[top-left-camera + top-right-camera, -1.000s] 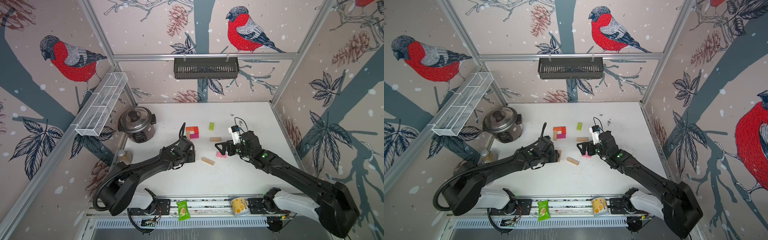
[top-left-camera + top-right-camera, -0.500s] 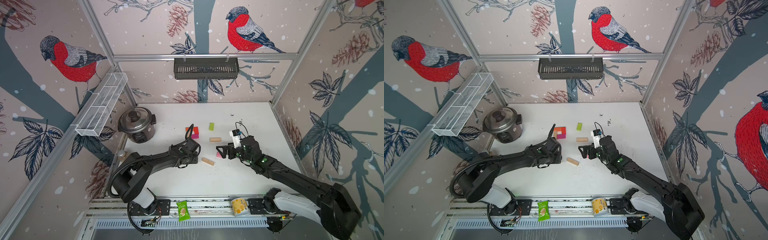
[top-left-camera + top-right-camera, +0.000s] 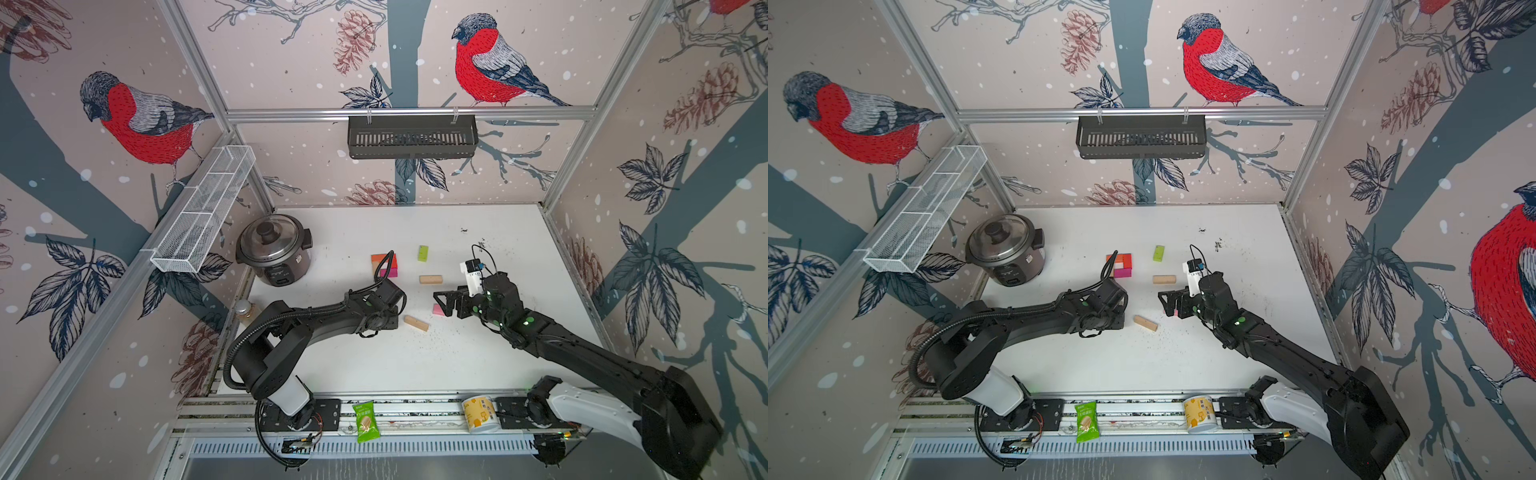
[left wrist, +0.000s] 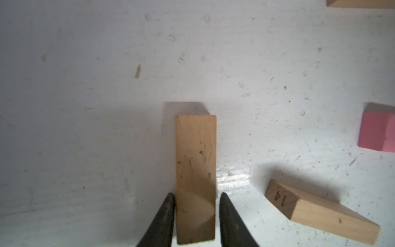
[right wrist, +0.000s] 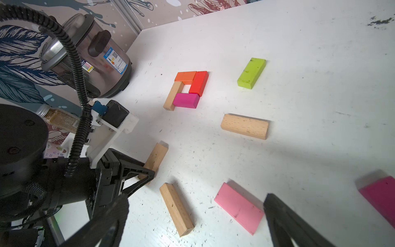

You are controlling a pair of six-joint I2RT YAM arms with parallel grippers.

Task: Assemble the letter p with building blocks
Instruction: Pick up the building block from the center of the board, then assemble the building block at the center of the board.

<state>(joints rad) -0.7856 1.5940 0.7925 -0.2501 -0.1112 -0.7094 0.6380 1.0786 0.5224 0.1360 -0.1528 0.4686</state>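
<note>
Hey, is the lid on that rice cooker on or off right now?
On. In a top view the glass lid with its black knob sits squarely on the rice cooker, covering its rim.

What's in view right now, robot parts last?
table: 1, white, cage floor
loop: 1, orange, red, magenta and tan blocks, by cooker
tan blocks: 3, tan, mid-table
lime block: 1, lime, right of loop
pink block: 1, pink, mid-table
magenta block: 1, magenta, near pink block
cooker: 1, steel, left rear of table
jar: 1, clear, by table's left edge
packet: 1, green, front rail
cup: 1, yellow, front rail
wire basket: 1, white, left wall
black basket: 1, black, back wall
left hand: 1, black, astride a tan block
right hand: 1, black, open, by pink block
</note>
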